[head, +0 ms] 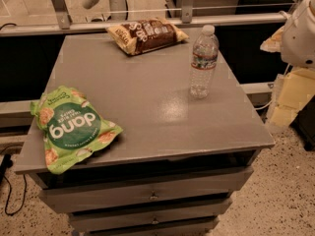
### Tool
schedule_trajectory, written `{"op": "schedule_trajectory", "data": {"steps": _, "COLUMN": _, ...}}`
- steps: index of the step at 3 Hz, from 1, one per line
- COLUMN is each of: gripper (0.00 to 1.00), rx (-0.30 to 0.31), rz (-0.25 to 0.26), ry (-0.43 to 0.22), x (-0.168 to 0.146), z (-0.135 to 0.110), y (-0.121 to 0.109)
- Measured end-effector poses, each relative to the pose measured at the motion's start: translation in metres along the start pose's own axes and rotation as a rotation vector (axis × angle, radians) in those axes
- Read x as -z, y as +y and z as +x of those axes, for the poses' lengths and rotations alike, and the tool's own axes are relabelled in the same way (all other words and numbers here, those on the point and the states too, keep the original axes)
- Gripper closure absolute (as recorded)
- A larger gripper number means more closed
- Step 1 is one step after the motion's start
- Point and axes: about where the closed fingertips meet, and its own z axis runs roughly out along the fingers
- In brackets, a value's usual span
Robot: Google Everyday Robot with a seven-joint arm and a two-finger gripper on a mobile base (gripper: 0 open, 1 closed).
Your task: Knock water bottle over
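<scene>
**Upright bottle stands well off from the gripper**

The grey wooden drawer table [147, 112] spreads to the left of the gripper [104, 6]. The gripper hangs at the right edge, released and empty, with its upper part cut off. Far to the left of it lies a green crinkly chip bag [69, 127], and far behind that a brown snack bag [146, 34]. Further right stands the small clear ribbed plastic water bottle [204, 63], upright. It looks light, tall and slick, so a push near the cap should tip it. Its fill level is unclear.

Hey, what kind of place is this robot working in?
Probably an office or lab space: a grey cabinet with drawers, speckled floor, metal railing and a clear ribbed plastic water bottle. The robot's white hand shows at right.
</scene>
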Motion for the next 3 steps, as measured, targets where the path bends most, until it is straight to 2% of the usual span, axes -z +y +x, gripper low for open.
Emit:
{"op": "schedule_trajectory", "data": {"steps": 1, "gripper": 0.0, "rx": 0.0, "rz": 0.0, "ry": 0.0, "x": 0.0, "z": 0.0, "y": 0.0}}
{"op": "schedule_trajectory", "data": {"steps": 2, "gripper": 0.0, "rx": -0.018, "rz": 0.009, "ry": -0.03, "x": 0.0, "z": 0.0, "y": -0.004}}
{"op": "schedule_trajectory", "data": {"steps": 3, "gripper": 0.0, "rx": -0.076, "rz": 0.012, "ry": -0.108, "x": -0.016, "z": 0.007, "y": -0.017}}
